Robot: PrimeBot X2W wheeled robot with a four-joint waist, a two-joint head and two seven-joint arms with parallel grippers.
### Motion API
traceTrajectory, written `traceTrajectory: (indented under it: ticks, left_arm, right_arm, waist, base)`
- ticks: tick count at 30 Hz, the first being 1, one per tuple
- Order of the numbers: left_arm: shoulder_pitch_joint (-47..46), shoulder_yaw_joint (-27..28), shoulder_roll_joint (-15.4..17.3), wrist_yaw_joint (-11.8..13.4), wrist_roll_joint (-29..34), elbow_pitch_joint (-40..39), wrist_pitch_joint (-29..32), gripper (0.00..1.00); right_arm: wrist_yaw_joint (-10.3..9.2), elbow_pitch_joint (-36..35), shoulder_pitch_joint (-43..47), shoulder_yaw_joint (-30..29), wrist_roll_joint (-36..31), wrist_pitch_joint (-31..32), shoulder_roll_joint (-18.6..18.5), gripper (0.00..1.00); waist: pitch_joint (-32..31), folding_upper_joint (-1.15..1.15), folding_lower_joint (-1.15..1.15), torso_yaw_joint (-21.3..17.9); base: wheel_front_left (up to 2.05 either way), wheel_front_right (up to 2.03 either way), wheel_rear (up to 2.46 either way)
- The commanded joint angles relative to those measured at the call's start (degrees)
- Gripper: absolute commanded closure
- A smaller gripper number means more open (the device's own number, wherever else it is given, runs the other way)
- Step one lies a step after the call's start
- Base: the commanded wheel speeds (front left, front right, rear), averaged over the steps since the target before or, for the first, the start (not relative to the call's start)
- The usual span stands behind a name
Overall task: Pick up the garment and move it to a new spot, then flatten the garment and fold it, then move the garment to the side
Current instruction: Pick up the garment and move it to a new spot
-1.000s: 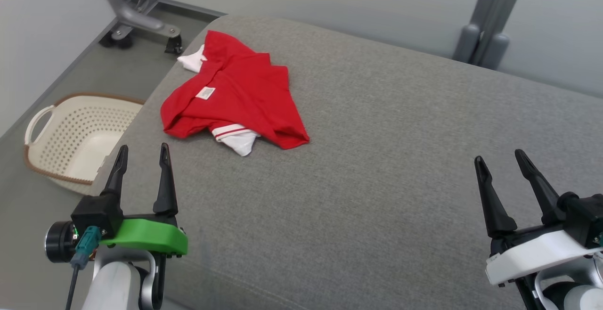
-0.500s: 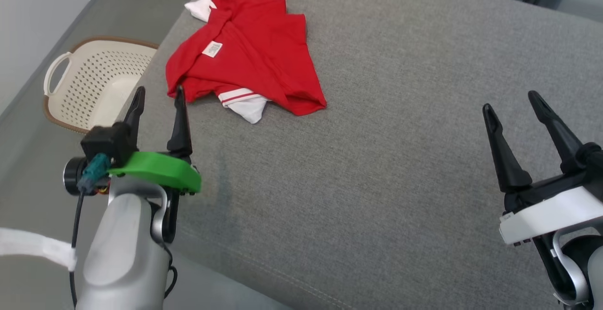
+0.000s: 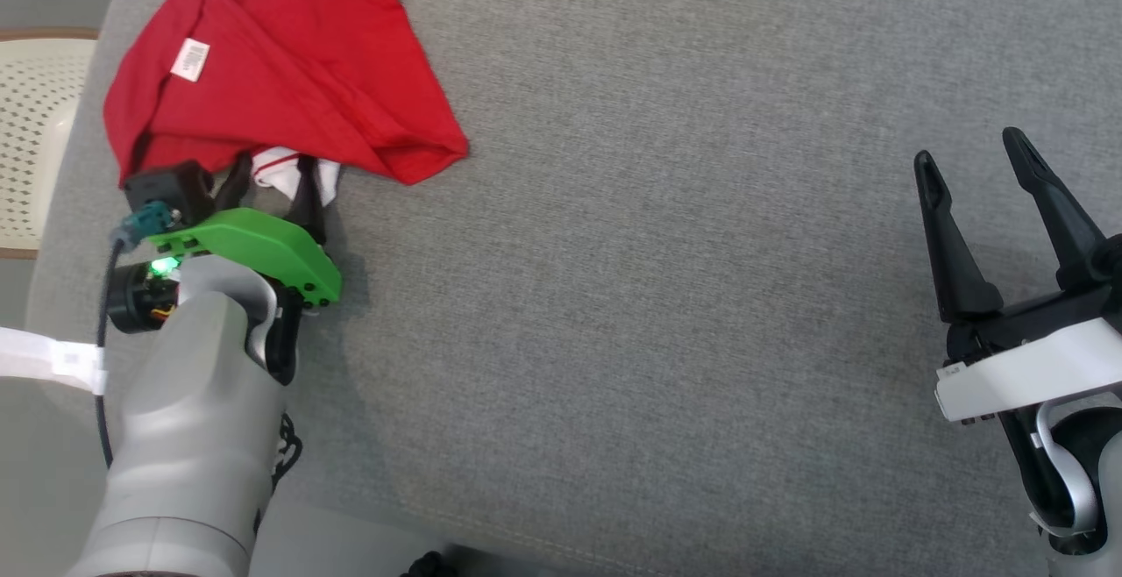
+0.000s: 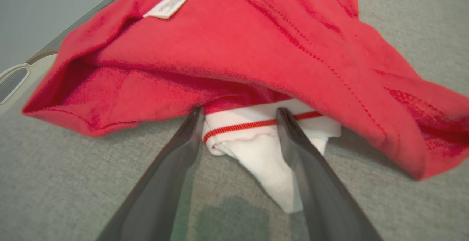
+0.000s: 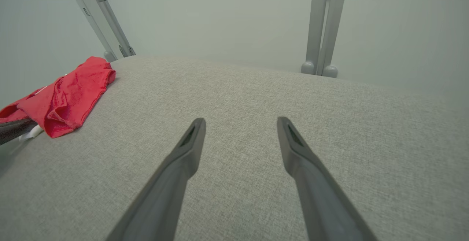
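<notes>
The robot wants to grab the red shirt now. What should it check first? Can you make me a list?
1. Is the left gripper open? Ok, its fingers stand apart.
2. Is cloth between them? Ok, the white sleeve cuff of the red garment lies there.
3. Are the fingers low enough to pinch it? Ok, they are down at the cuff.
4. Is the right gripper out of the way? Ok, it is open, far off over the grey cushion.
5. Is there room for a new spot? Ok, plenty of cushion beside the garment.
</notes>
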Motion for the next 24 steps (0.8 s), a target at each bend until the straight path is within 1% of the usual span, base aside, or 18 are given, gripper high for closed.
traceTrajectory:
  ticks: [1,2,3,6,9,11,15,19,21,24]
  left_arm:
    - [-0.78,0.14,0.47,-0.17,-0.35,1.51,0.29,0.25]
    - [-0.81,0.43,0.86,-0.18,-0.69,2.08,0.24,0.76]
    - [-0.48,0.66,1.33,-0.18,-0.98,2.95,0.17,1.00]
    - [0.95,1.64,3.46,0.18,-0.89,1.78,0.08,1.00]
    - [3.60,4.01,5.82,1.91,0.07,-4.12,-0.20,1.00]
    - [5.65,5.69,6.65,3.38,1.40,-9.53,-0.23,1.00]
    - [12.08,8.53,7.54,5.73,4.54,-20.58,-0.24,1.00]
    - [17.49,9.84,7.75,6.63,7.37,-30.12,-0.25,1.00]
    - [20.40,10.01,7.32,6.98,8.49,-34.26,-0.26,1.00]
    - [25.21,9.66,6.83,7.47,9.55,-39.48,-0.25,1.00]
  right_arm:
    - [-0.02,0.45,-1.04,-0.17,0.17,-0.66,0.29,0.00]
    - [-0.02,0.68,-0.97,-0.25,0.17,-0.89,0.40,0.00]
    - [-0.02,1.07,-1.00,-0.28,0.13,-1.26,0.55,0.00]
    - [-0.02,2.08,-0.96,-0.04,0.15,-2.38,0.85,0.00]
    - [-0.02,3.03,-0.47,-0.01,0.14,-3.12,1.23,0.00]
    - [-0.02,3.61,0.19,0.05,0.01,-3.73,1.54,0.00]
    - [-0.02,4.69,1.79,0.05,0.05,-5.09,2.49,0.00]
    - [-0.02,5.68,3.87,-0.10,0.32,-5.86,3.83,0.00]
    - [-0.02,6.10,4.76,0.33,0.56,-6.30,4.53,0.00]
    - [-0.02,6.92,5.95,1.61,0.80,-6.73,5.40,0.00]
  waist:
    - [2.58,0.00,0.00,-3.68]
    - [2.22,0.00,0.00,-3.71]
    - [1.57,0.00,0.00,-3.77]
    - [-0.85,0.00,0.00,-3.96]
    - [-3.95,0.00,0.00,-4.18]
    - [-6.30,0.00,0.00,-4.40]
    - [-11.48,0.00,0.00,-5.24]
    - [-15.98,0.00,0.00,-6.90]
    - [-17.98,0.00,0.00,-8.30]
    - [-20.69,0.00,0.00,-11.55]
  base:
    - [0.00,0.00,0.00]
    - [0.00,0.00,0.00]
    - [0.00,0.00,0.00]
    - [0.00,0.00,0.00]
    - [0.00,0.00,0.00]
    - [0.00,0.00,0.00]
    - [0.00,0.00,0.00]
    - [0.00,0.00,0.00]
    - [0.00,0.00,0.00]
    - [0.00,0.00,0.00]
